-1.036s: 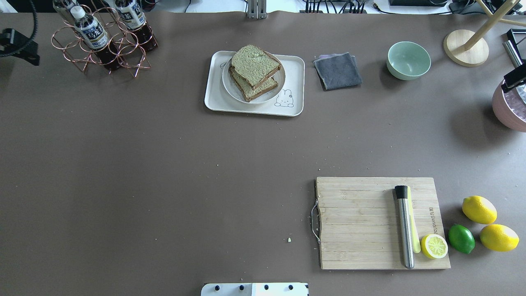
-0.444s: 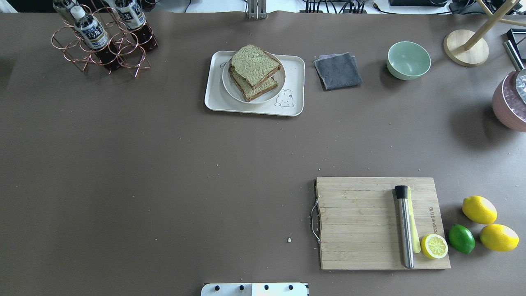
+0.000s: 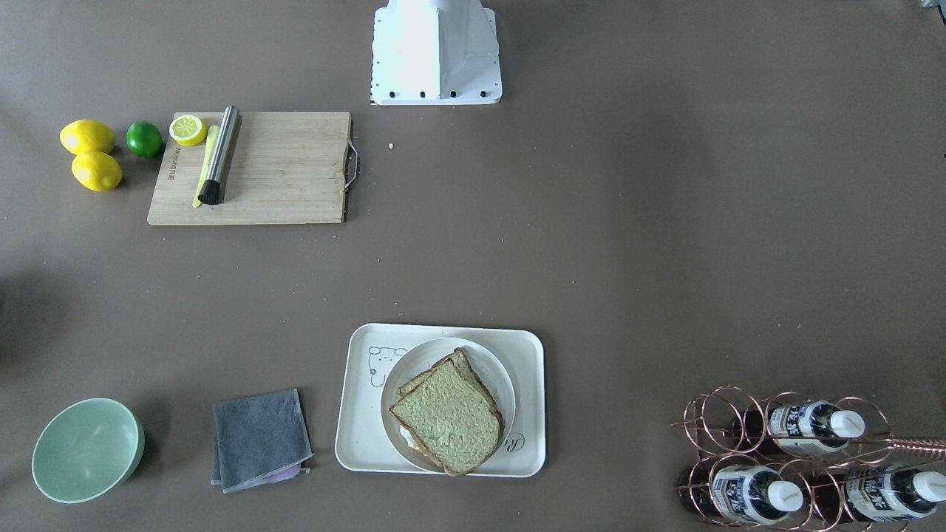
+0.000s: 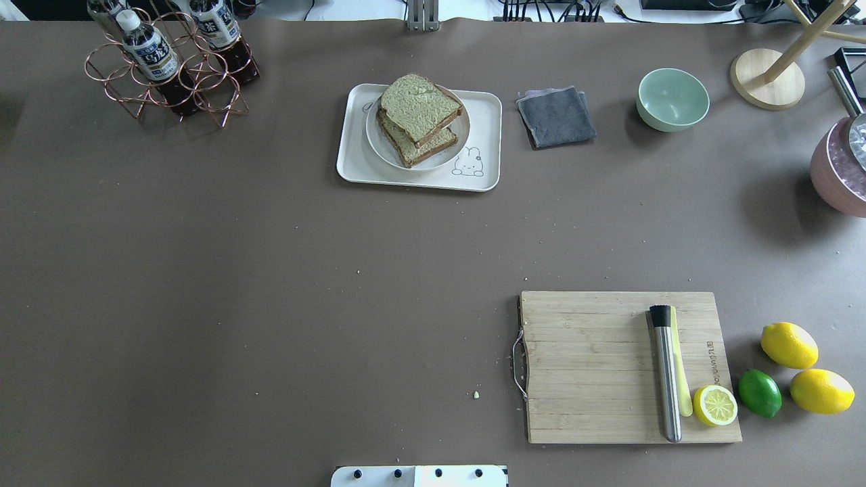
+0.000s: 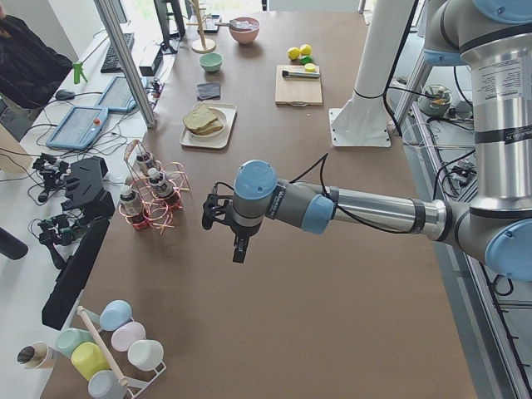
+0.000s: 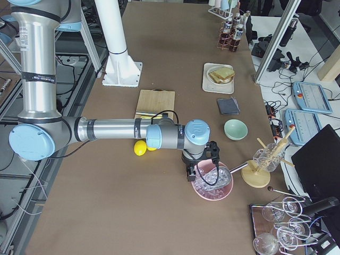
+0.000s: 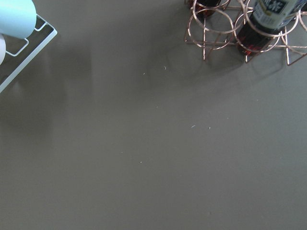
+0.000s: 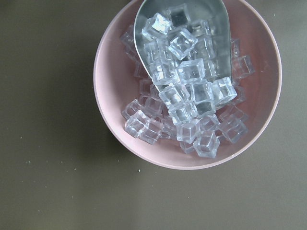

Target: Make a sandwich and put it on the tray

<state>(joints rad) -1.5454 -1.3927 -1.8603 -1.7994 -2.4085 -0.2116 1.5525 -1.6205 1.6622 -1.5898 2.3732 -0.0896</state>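
Hovering over table (image 5: 274, 324), left pincer (image 5: 238, 252), right pincer (image 6: 200, 175) above ice bowl (image 8: 106, 103), both wide open

Showing the sandwich (image 4: 418, 116) assembled: two square brown-crusted slices with pale greenish-tan faces, stacked askew, with a sliver of white egg between. Resting on a round white plate (image 4: 443, 159) inside the cream-white rounded-rectangle tray (image 4: 353, 166). Lying flat near the middle of the table's far edge, opposite the robot.
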